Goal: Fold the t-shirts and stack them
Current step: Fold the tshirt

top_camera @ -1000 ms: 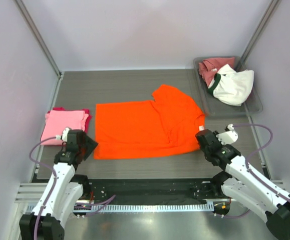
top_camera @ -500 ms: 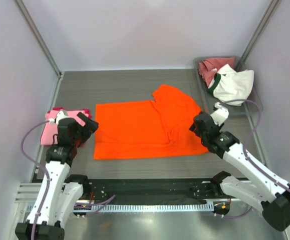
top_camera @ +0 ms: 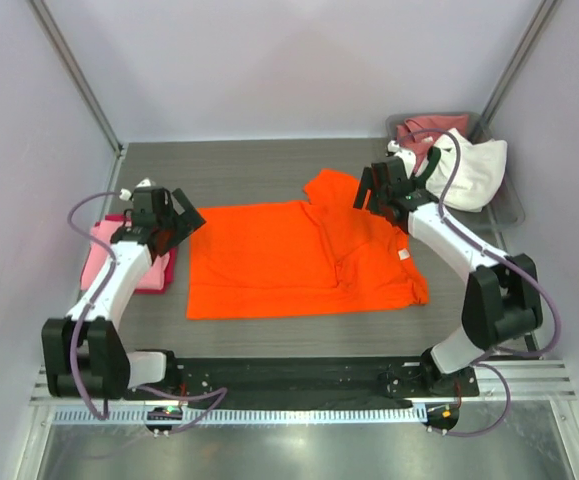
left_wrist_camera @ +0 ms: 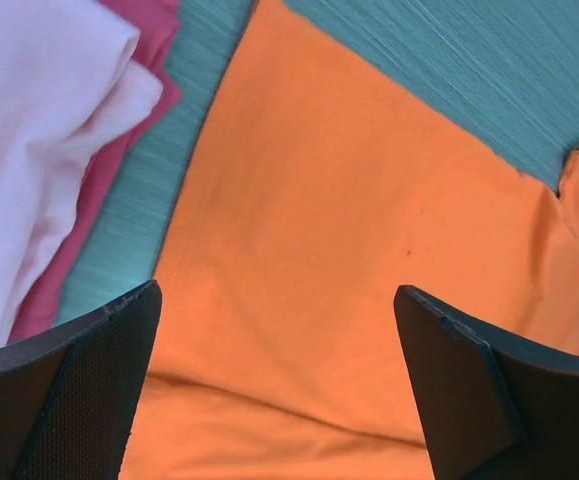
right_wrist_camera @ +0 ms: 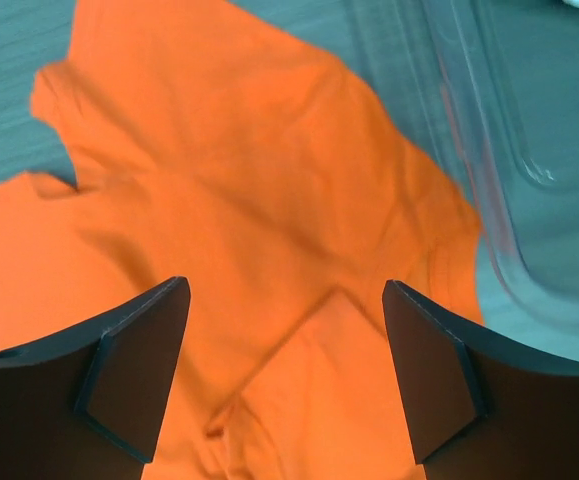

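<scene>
orange t-shirt lies spread flat, mid-table. left gripper hangs over its far-left corner, fingers wide apart, empty. right gripper hangs over its far-right sleeve, fingers apart, empty. folded pink t-shirt at left.

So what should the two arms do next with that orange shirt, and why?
Probably lower both and close on the far edge of the orange t-shirt. The left arm hangs near its far left corner, the right arm over the far sleeve, jaws open and empty, and the shirt lies flat, not fully folded. Gripping there would let them fold it over.
</scene>
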`<state>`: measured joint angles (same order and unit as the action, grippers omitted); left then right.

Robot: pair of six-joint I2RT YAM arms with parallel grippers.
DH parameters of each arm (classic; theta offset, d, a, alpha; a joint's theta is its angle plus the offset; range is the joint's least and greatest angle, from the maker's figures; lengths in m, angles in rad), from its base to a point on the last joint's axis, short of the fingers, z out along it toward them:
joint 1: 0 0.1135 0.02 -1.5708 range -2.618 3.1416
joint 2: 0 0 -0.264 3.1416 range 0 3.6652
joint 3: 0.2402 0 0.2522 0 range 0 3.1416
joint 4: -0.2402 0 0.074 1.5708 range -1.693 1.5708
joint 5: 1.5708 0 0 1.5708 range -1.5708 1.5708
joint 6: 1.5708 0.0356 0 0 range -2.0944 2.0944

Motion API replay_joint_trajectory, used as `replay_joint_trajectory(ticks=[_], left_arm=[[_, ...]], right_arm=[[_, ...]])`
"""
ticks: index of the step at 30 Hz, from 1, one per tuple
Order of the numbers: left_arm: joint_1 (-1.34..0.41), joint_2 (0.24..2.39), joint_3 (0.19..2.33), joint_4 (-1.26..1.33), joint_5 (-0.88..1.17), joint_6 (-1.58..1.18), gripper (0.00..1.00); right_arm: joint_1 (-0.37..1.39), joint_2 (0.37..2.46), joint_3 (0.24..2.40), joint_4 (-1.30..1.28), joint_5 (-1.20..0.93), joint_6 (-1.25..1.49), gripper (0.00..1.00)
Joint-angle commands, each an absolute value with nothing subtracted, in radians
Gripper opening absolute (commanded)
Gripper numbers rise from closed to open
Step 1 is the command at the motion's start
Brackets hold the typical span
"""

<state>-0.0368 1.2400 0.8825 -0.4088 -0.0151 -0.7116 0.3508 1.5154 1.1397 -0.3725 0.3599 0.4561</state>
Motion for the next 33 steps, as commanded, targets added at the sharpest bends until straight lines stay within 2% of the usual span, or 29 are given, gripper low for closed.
replay_joint_trajectory(ticks=[1,2,4,8,16,19,25,26,28,29,31,32,33], left_arm=[[-0.031,1.357,1.003,-0.319,-0.043,-0.655,0.99],[-0.032,1.389,1.029,-0.325,-0.052,-0.638,1.0],[-0.032,1.495,1.078,-0.328,-0.063,-0.627,0.99],[-0.031,1.665,1.211,-0.342,-0.066,-0.598,0.93],[-0.031,1.864,1.365,-0.397,-0.061,-0.54,0.86],[-0.031,1.894,1.384,-0.4,-0.055,-0.529,0.85],[-0.029,1.968,1.44,-0.426,-0.049,-0.52,0.85],[-0.028,1.976,1.443,-0.428,-0.049,-0.52,0.85],[-0.023,1.982,1.445,-0.431,-0.045,-0.52,0.85],[-0.021,1.985,1.445,-0.433,-0.041,-0.519,0.84],[-0.015,1.986,1.442,-0.433,-0.038,-0.515,0.83],[-0.015,1.987,1.44,-0.433,-0.038,-0.514,0.81],[-0.015,1.987,1.44,-0.434,-0.037,-0.509,0.8]], right_arm=[[0.293,1.603,1.273,-0.293,0.209,0.379,0.82],[0.278,1.676,1.332,-0.295,0.183,0.382,0.79],[0.262,1.757,1.4,-0.304,0.152,0.351,0.78],[0.262,1.981,1.676,-0.399,0.15,0.327,0.74],[0.262,2.348,2.023,-0.48,0.127,0.302,0.78],[0.261,2.439,2.165,-0.523,0.132,0.284,0.78],[0.262,2.499,2.21,-0.545,0.156,0.233,0.78],[0.262,2.503,2.209,-0.545,0.166,0.229,0.74],[0.262,2.508,2.209,-0.549,0.175,0.222,0.59],[0.262,2.51,2.204,-0.549,0.192,0.221,0.46],[0.261,2.508,2.195,-0.549,0.212,0.215,0.35],[0.261,2.508,2.192,-0.549,0.224,0.216,0.22],[0.259,2.507,2.191,-0.551,0.248,0.218,0.17]])
